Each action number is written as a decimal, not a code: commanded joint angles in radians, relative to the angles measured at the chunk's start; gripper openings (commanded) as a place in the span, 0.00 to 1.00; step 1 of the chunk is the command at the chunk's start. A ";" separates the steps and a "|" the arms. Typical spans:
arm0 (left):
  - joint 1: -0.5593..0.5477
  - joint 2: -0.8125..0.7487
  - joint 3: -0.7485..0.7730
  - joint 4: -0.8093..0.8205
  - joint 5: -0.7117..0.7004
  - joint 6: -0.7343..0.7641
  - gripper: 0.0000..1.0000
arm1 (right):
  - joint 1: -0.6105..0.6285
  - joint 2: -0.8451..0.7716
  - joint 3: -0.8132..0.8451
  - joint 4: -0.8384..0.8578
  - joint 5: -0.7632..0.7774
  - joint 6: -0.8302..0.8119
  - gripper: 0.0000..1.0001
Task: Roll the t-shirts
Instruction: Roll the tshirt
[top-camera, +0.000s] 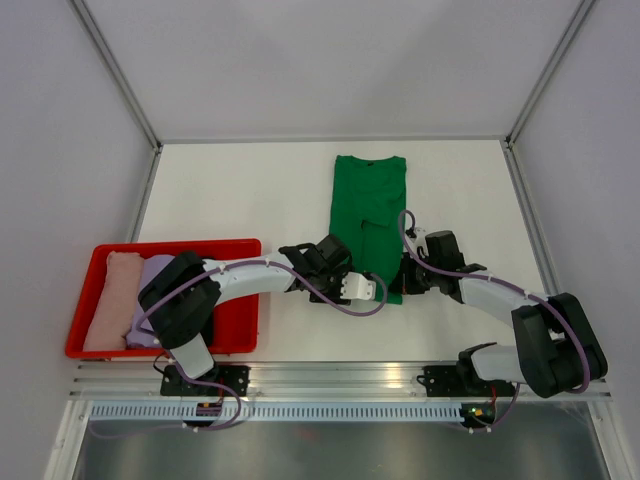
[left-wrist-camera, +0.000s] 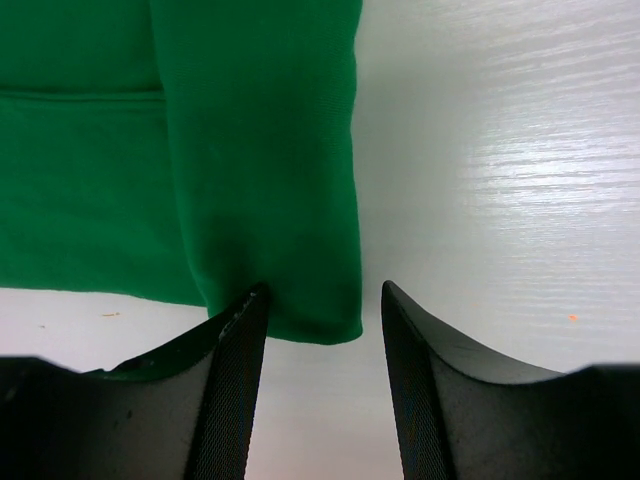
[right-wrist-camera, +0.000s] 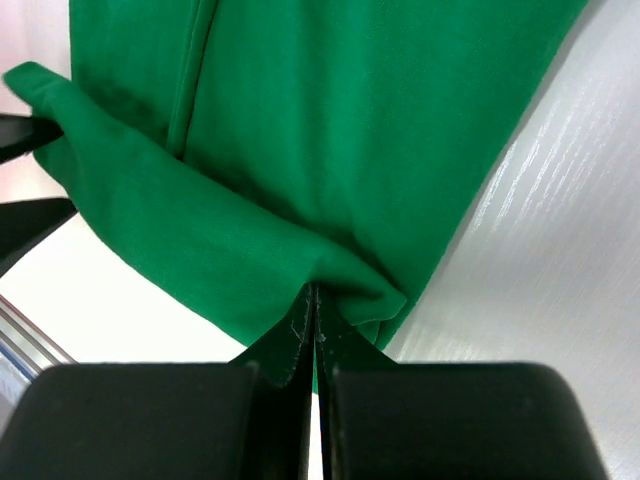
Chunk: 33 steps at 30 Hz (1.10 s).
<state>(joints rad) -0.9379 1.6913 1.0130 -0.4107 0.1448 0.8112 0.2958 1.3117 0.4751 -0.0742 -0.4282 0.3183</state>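
Note:
A bright green t-shirt (top-camera: 368, 205) lies folded into a long strip in the middle of the table, collar at the far end. My right gripper (right-wrist-camera: 313, 290) is shut on its near hem, and the cloth (right-wrist-camera: 350, 130) bunches up over the jaws. At the hem's near left corner (left-wrist-camera: 300, 300) my left gripper (left-wrist-camera: 323, 290) stands open, with the corner lying loose between its fingertips. In the top view the left gripper (top-camera: 378, 290) and the right gripper (top-camera: 405, 283) sit close together at the shirt's near end. A pale pink t-shirt (top-camera: 105, 300) and a lavender t-shirt (top-camera: 152, 272) lie in the tray.
A shallow red tray (top-camera: 170, 245) sits at the near left of the table, partly under my left arm. A metal rail (top-camera: 340, 375) runs along the near edge. White walls with grey frame posts close in the table at the sides and back.

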 joint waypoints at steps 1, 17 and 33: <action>-0.004 0.021 -0.024 0.047 -0.068 0.034 0.55 | -0.007 -0.005 0.033 0.019 -0.027 -0.016 0.00; 0.039 0.019 0.073 -0.066 0.051 -0.015 0.02 | -0.047 -0.175 0.158 -0.022 -0.115 -0.212 0.23; 0.208 0.076 0.263 -0.447 0.475 -0.018 0.02 | 0.000 -0.393 0.174 -0.538 -0.245 -1.146 0.55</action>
<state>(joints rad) -0.7383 1.7447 1.2285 -0.7673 0.5068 0.7822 0.2642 0.9207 0.6510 -0.4278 -0.6071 -0.5465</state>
